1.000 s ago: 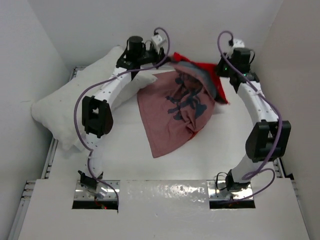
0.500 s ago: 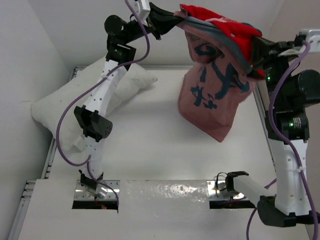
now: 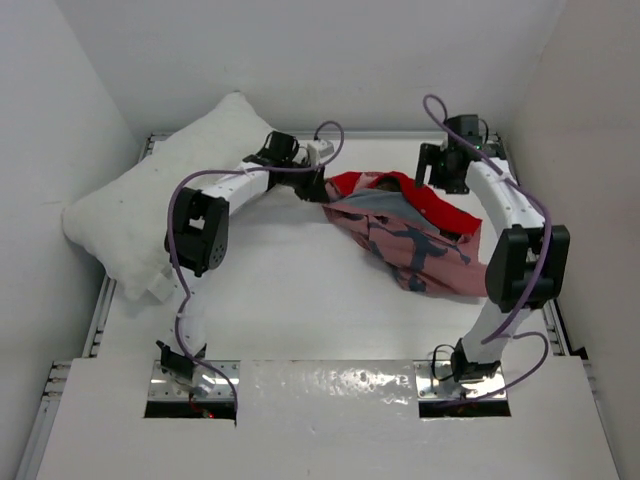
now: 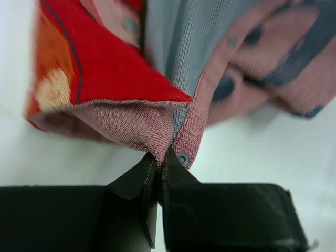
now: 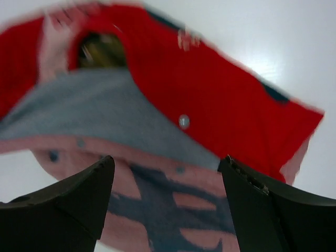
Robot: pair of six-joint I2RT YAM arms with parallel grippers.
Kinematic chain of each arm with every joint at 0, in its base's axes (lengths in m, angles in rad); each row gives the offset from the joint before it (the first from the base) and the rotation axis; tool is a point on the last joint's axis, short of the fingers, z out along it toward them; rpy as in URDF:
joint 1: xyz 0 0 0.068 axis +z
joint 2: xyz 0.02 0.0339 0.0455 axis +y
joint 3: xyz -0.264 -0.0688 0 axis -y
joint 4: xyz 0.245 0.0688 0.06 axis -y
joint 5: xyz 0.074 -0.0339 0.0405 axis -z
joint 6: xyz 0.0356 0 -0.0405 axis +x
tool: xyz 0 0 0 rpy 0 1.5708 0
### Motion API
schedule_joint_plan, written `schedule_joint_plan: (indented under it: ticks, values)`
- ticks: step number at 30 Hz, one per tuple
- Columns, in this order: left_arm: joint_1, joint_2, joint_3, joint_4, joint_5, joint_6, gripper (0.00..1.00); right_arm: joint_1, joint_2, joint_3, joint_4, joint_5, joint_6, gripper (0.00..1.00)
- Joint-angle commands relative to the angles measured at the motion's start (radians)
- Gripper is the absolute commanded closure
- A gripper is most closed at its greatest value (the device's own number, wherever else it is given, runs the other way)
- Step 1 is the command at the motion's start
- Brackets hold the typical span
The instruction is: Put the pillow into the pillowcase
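Red pillowcase [image 3: 410, 235]: crumpled on table [image 3: 300, 300], between both claws.
Left claw [image 4: 160, 163]: pinched tight on its left corner (beside a snap button).
Right claw [image 5: 167, 164]: spread wide over its red edge.
White pillow [image 3: 140, 215]: far left, apart from pillowcase.

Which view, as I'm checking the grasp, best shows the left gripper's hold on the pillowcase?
Left wrist: the left gripper is shut on the pillowcase edge beside a snap. Top external shows it small; right wrist misses it.
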State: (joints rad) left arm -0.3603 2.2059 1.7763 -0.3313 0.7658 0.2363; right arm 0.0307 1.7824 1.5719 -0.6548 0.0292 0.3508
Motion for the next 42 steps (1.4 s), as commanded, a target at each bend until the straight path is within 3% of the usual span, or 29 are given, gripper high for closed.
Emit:
schedule_joint_plan:
  ticks: [1, 5, 7, 9, 17, 23, 28, 32, 39, 42]
  values:
    - [-0.008, -0.086, 0.011, -0.138, -0.003, 0.165, 1.00, 0.116, -0.193, -0.087, 0.068, 0.006, -0.113, 0.19]
    - [-0.008, -0.092, 0.029, -0.235, 0.020, 0.228, 1.00, 0.254, -0.196, -0.188, 0.263, -0.079, -0.277, 0.28]
    - [-0.008, -0.097, 0.035, -0.279, 0.010, 0.248, 1.00, 0.265, -0.137, -0.182, 0.346, -0.141, -0.237, 0.42]
    - [-0.006, -0.100, 0.022, -0.305, 0.009, 0.259, 1.00, 0.267, -0.083, -0.145, 0.414, -0.135, -0.208, 0.45]
    - [0.015, -0.126, -0.006, -0.305, 0.029, 0.229, 1.00, 0.207, 0.271, 0.146, 0.337, -0.060, -0.294, 0.29]
    - [0.044, -0.129, -0.012, -0.264, 0.009, 0.199, 1.00, 0.158, 0.350, 0.143, 0.344, -0.239, -0.474, 0.24]
    - [0.050, -0.107, -0.015, -0.224, 0.007, 0.164, 1.00, 0.161, 0.347, 0.096, 0.286, -0.350, -0.513, 0.23]
    - [0.050, -0.091, -0.015, -0.212, 0.020, 0.143, 1.00, 0.173, 0.318, 0.025, 0.398, -0.276, -0.510, 0.20]
    - [0.050, -0.092, -0.029, -0.181, 0.038, 0.112, 1.00, 0.201, 0.535, 0.172, 0.552, 0.124, -0.398, 0.17]
    - [0.053, -0.103, -0.029, -0.169, 0.041, 0.113, 1.00, 0.201, 0.597, 0.302, 0.498, 0.164, -0.363, 0.48]
